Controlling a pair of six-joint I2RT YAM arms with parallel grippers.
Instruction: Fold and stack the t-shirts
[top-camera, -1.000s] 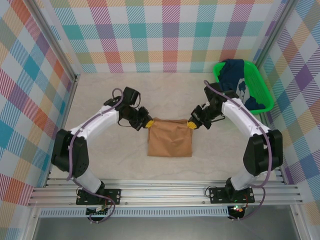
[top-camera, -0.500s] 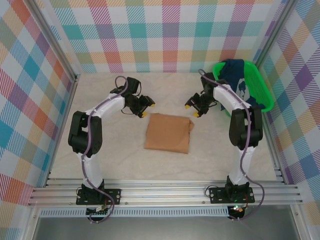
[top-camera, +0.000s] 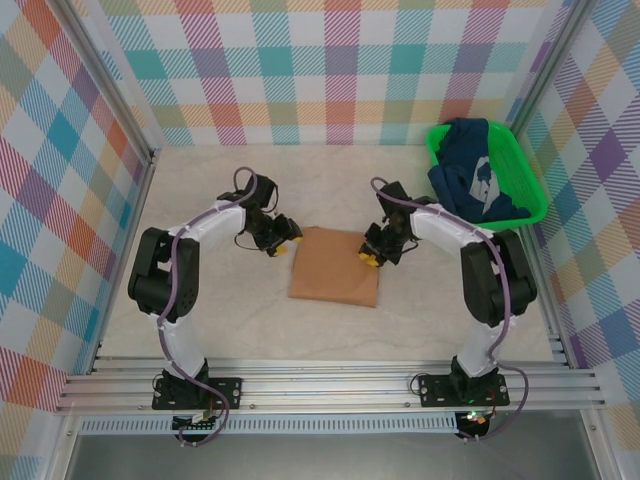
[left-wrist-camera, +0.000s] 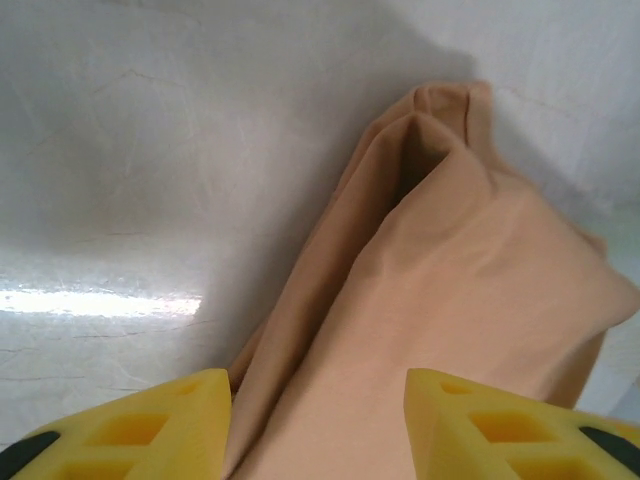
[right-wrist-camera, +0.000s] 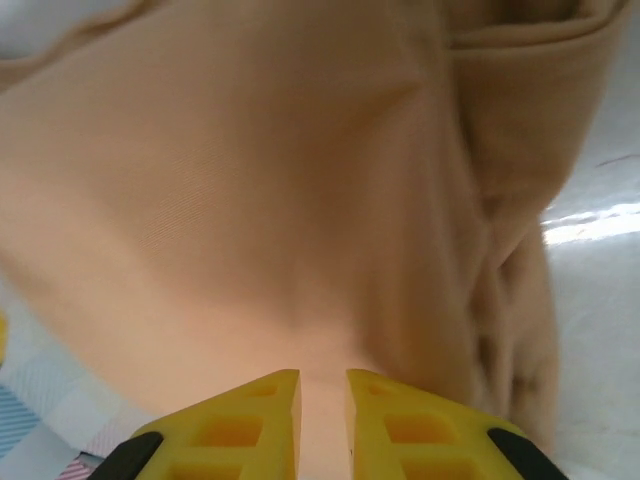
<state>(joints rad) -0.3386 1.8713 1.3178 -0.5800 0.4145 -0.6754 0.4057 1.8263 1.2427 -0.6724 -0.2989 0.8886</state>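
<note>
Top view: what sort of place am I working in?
Probably a lab test cell: checkered walls, a metal rail along the table, a folded tan shirt and a green basket.

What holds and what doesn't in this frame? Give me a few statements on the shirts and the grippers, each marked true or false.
1. The tan shirt lies folded on the table between the two grippers. True.
2. The navy shirt is stacked on the tan shirt. False: it lies in the green basket at the far right.
3. The left gripper is shut. False: its fingers stand apart at the shirt's left edge.
4. The right gripper is at the tan shirt's right edge. True.
</note>
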